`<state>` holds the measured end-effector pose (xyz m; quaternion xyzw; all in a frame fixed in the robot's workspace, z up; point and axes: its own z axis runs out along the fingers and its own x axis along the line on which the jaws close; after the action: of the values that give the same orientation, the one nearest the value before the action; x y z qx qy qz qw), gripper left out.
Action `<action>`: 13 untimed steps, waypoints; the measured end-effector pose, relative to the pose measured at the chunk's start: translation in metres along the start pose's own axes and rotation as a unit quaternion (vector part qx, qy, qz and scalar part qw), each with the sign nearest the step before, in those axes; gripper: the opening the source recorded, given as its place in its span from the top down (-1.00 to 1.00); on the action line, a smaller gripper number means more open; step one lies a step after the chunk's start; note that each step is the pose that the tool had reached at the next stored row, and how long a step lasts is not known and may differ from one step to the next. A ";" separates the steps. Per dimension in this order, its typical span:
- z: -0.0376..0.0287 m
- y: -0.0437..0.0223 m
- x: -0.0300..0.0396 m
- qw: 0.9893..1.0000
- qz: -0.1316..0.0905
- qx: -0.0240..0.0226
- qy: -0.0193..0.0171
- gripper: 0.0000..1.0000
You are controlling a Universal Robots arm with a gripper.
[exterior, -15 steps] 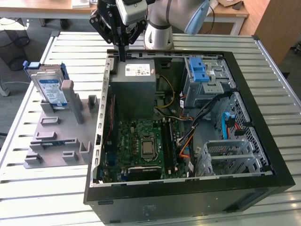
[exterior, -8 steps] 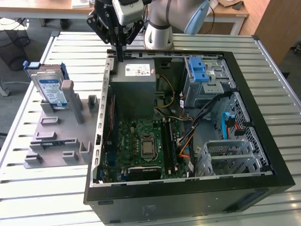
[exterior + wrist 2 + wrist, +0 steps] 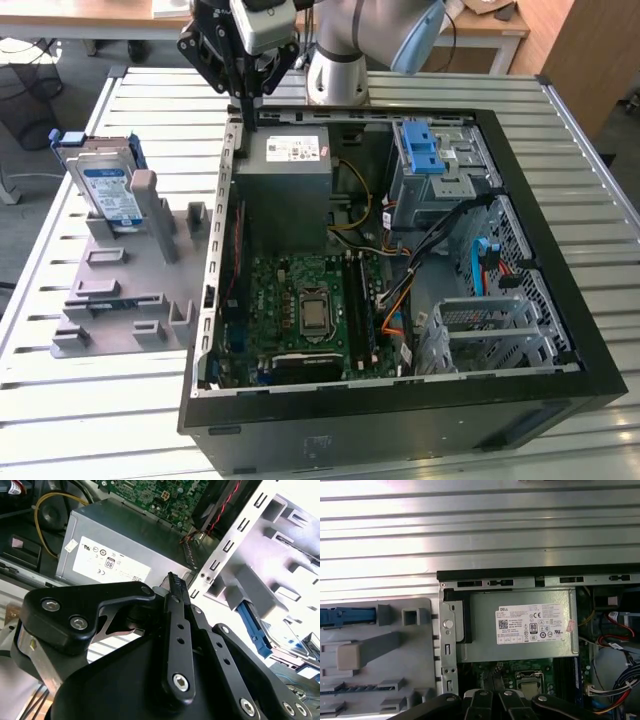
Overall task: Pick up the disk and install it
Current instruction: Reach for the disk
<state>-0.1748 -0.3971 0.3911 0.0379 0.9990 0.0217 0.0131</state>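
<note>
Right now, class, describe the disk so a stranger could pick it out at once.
Start at the open computer case; to the exterior view's left lies a grey holder plate. The disk stands on edge at its far end: flat silver, white-and-blue label, blue side rails, unlike the larger grey power-supply box inside the case.

Bright light on the slatted metal table (image 3: 470, 535), white glare washing the slats ahead of the gripper (image 3: 492, 687), computer case (image 3: 520, 572) interior shaded beneath it, its black links in silhouette.
</note>
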 end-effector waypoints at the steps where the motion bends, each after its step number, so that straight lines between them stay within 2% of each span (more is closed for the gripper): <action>1: 0.0000 0.0000 0.0008 1.000 0.000 0.000 0.000 0.79; 13: 0.0005 -0.0004 0.0104 1.000 0.000 0.000 0.000 0.79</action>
<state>-0.1852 -0.3967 0.3904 0.0379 0.9990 0.0217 0.0131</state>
